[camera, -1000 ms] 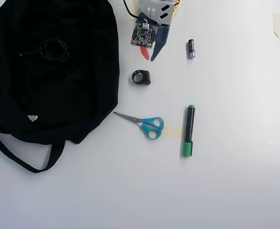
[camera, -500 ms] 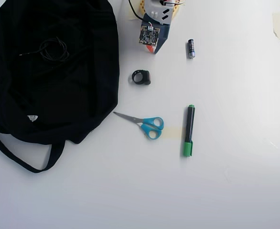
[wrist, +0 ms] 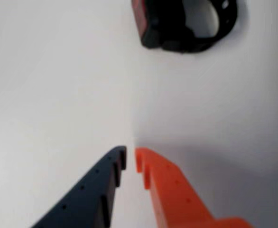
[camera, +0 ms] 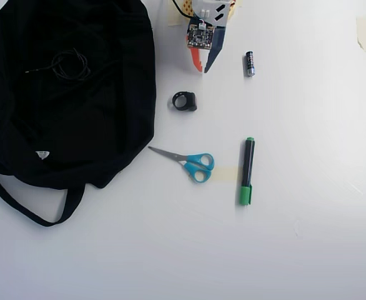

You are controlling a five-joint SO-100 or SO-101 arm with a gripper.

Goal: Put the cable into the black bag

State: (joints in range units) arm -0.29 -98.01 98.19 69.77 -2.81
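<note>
Closest to our wrist camera are the two fingers (wrist: 160, 190) of the gripper (wrist: 131, 159), one dark navy and one orange, both of hard plastic with stepped inner edges and small holes. Their tips stand only a narrow slit apart, with nothing between them. Beyond them lies a smooth white table (wrist: 58, 95), matte and evenly lit, and at the top edge of that view sits a thick black ring (wrist: 186, 23) (blurred, with a reddish patch on its left side).

From overhead we see the same white table (camera: 308, 250) with a few pale pieces of tape stuck to it; no more of the room shows. We take the bag (camera: 108, 125) as our landmark: it is large, black, soft fabric, slumped in a rounded shape at the upper left, with a long strap looping out below it and a tiny white tag low on its cloth. On the bag's upper part lies the cable (camera: 69, 64), a thin black cord in a small loose coil with a short tail running left.

Right of the bag we find the ring (camera: 184, 101), and above that the gripper (camera: 204, 67). Below the ring, near the bag's right edge, lie blue-handled scissors (camera: 186, 160). Farther right are a green-capped marker (camera: 246, 170) and a small battery (camera: 250, 64).
</note>
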